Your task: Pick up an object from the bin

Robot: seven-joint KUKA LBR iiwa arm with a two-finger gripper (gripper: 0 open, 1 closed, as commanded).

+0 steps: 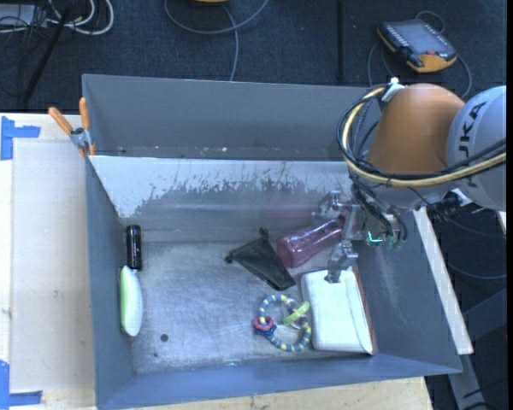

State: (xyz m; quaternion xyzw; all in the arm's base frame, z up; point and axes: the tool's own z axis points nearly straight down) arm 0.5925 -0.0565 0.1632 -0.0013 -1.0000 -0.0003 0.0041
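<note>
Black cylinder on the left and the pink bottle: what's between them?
In the camera view, mostly bare bin floor, then a flat black scrap lying just left of the pink bottle. Nothing lies close to the black cylinder on that side.

bottle (309, 241): showing translucent pink
bead ring (266, 324): showing blue, yellow, green, pink
tube (131, 300), nine o'clock: looking pale green
cylinder (134, 247): showing black
</note>
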